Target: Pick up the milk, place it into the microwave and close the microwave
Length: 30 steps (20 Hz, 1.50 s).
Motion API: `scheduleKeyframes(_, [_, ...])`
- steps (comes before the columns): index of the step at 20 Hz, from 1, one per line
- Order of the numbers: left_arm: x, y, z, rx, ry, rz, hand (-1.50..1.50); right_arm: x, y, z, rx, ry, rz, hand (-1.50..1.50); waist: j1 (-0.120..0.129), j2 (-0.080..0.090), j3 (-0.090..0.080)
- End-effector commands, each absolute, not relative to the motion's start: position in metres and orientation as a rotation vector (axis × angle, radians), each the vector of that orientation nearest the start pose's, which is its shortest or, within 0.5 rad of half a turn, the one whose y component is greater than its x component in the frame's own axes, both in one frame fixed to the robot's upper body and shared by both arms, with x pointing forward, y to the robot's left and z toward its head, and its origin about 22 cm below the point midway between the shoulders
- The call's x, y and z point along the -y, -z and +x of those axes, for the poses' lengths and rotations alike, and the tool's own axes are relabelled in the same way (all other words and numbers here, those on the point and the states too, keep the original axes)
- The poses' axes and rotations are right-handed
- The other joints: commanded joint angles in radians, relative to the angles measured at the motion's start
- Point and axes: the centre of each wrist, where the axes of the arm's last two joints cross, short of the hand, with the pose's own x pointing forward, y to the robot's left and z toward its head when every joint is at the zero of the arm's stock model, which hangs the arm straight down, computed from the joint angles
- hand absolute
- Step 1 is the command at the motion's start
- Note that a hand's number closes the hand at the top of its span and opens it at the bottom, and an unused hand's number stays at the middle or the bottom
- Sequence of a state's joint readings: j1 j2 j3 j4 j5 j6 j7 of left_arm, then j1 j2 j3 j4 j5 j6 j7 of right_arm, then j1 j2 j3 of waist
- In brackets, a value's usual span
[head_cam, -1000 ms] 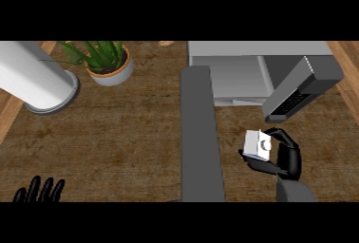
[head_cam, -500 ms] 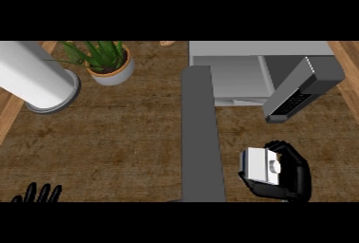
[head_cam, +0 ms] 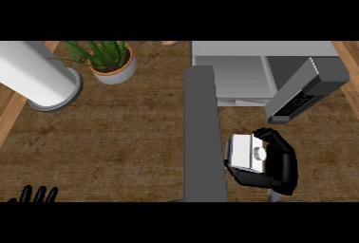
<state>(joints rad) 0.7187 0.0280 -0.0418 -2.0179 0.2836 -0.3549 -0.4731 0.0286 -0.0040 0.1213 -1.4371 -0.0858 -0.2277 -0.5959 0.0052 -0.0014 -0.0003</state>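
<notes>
Just near the open microwave [head_cam: 242, 76], the right hand [head_cam: 279, 163] curls round the milk [head_cam: 244, 153]; left hand [head_cam: 35, 195] rests open.

surface [head_cam: 126, 137]: brown, fine wood grain | milk [head_cam: 245, 151]: white-grey carton, pale grey cap | right hand [head_cam: 280, 163]: black | left hand [head_cam: 38, 195]: black | microwave [head_cam: 238, 71]: light grey | door [head_cam: 316, 85]: dark grey, black panel | plant [head_cam: 105, 52]: green | pot [head_cam: 119, 75]: off-white, tan rim | cylinder [head_cam: 35, 71]: white, grey base | long strip [head_cam: 203, 142]: plain mid grey

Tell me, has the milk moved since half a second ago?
Yes. The milk, held in the right hand, is now nearer the microwave and closer to the grey strip.
</notes>
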Motion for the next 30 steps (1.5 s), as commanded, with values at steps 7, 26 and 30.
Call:
scheduleKeyframes(7, [-0.28,-0.003,0.091,1.904,-0.194,-0.226,-1.5,0.162,0.042,0.296,1.935,0.046,-0.195,1.5,0.011,0.005,0.001])
scheduleKeyframes(26, [-0.29,0.003,0.082,1.887,-0.164,-0.222,-1.5,0.191,0.061,0.375,1.744,-0.03,-0.52,1.5,0.052,0.021,0.003])
scheduleKeyframes(30, [-0.296,0.002,0.077,1.875,-0.148,-0.263,-1.5,0.21,0.061,0.378,1.751,-0.068,-0.542,1.5,0.074,0.031,0.004])
